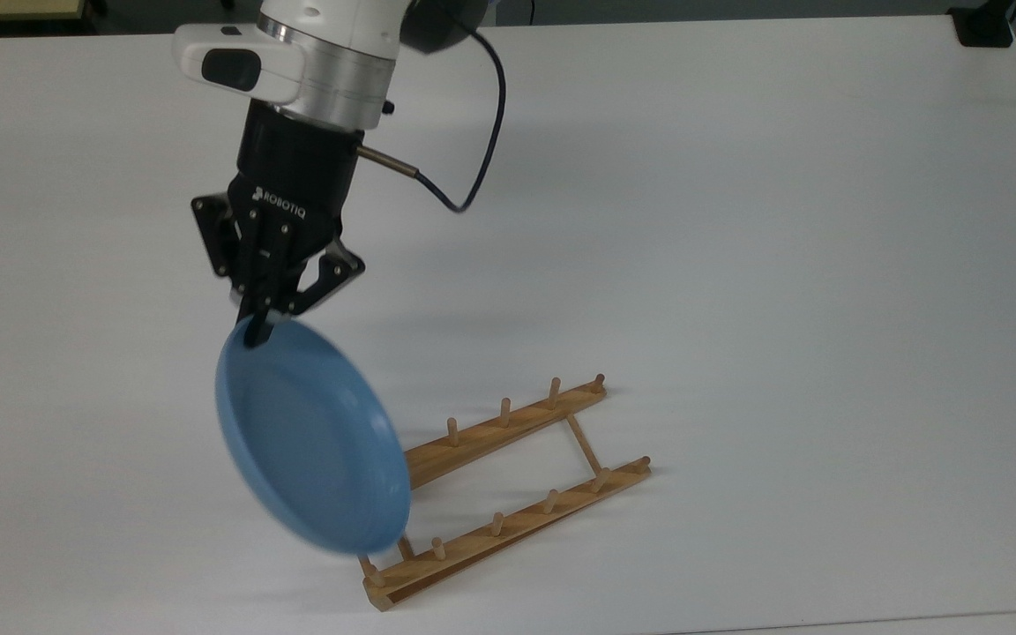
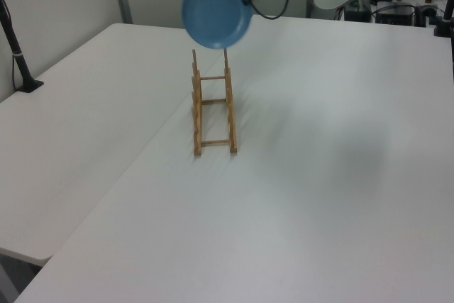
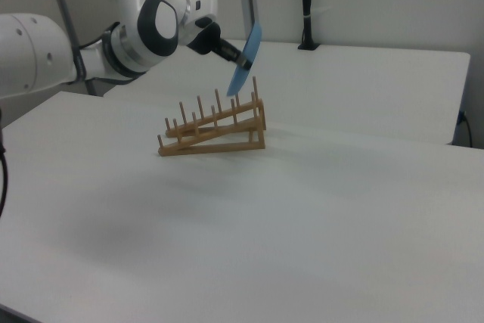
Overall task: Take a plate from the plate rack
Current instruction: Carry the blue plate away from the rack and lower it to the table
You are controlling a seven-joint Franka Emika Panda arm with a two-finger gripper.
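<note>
Gripper (image 1: 263, 328) pinches round glossy plate (image 1: 312, 441) above wooden rack (image 1: 508, 494).

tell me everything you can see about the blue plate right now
The round, shallow, light-blue glossy plate has a raised rim and a smooth hollow inside. It hangs in the air, standing nearly on edge and tilted, held by its upper rim in the black two-finger gripper. In the right view it appears as a thin slanted sliver above the high end of the light-brown wooden peg rack, clear of the pegs. Nothing but the gripper touches it.
</note>
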